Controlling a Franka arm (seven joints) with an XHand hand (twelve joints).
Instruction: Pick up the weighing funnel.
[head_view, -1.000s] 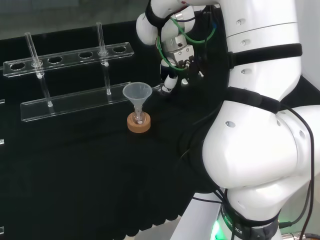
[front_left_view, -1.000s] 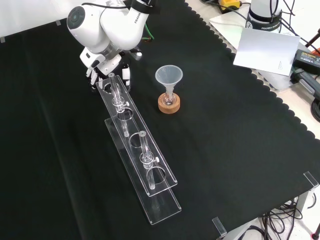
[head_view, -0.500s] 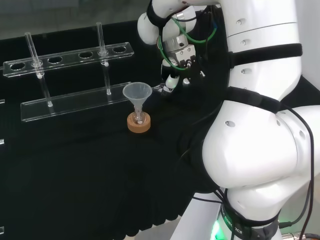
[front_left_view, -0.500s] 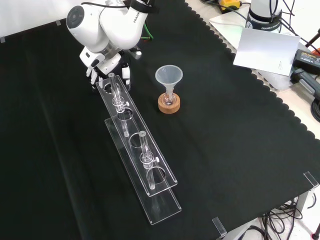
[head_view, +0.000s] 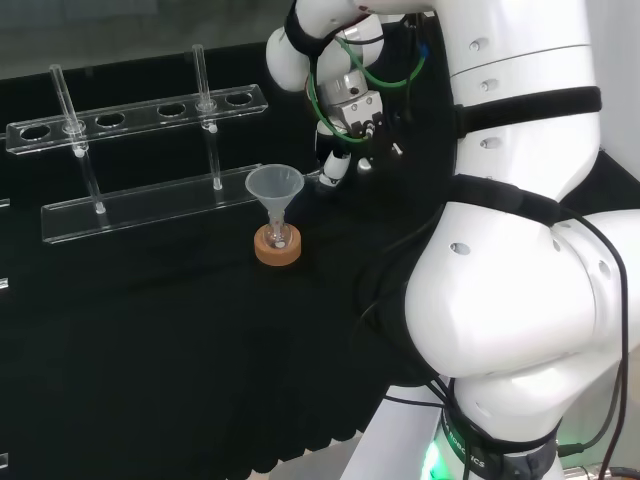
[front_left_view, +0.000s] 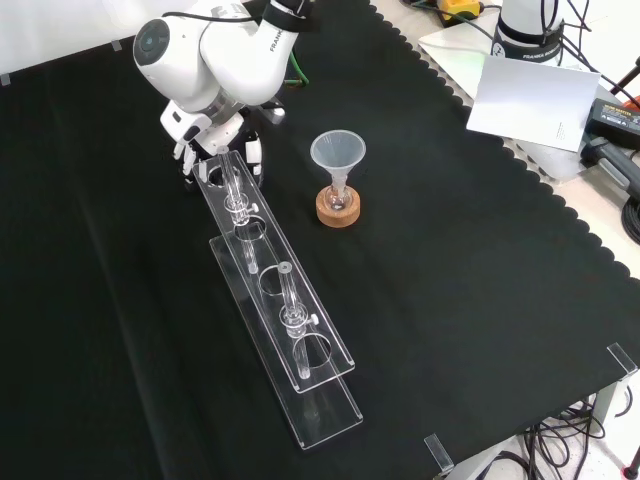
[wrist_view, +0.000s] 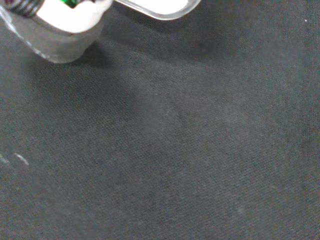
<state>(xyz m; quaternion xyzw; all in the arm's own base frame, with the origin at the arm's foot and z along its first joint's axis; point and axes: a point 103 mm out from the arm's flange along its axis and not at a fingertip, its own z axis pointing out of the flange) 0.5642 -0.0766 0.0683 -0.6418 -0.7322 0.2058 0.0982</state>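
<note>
Head view: hand (head_view: 345, 125) hangs low, right of rack (head_view: 140, 110) end and funnel (head_view: 274, 187), prob. to reach the cloth (head_view: 150, 330).
Front view: hand at rack's far end; open or holding sth., you cannot tell.
Wrist view: cloth under palm; weighing funnel's place: cannot tell.

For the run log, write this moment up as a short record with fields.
hand: close to the cloth, at the rack's end; right of the funnel in the head view
funnel: upright, mouth up, stem in the flask
flask: small, seated on the cork ring
cork ring: on the cloth, apart from the rack
rack: clear, two levels
near tube: upright in the rack
far tube: upright, nearer the hand
cloth: black
</note>
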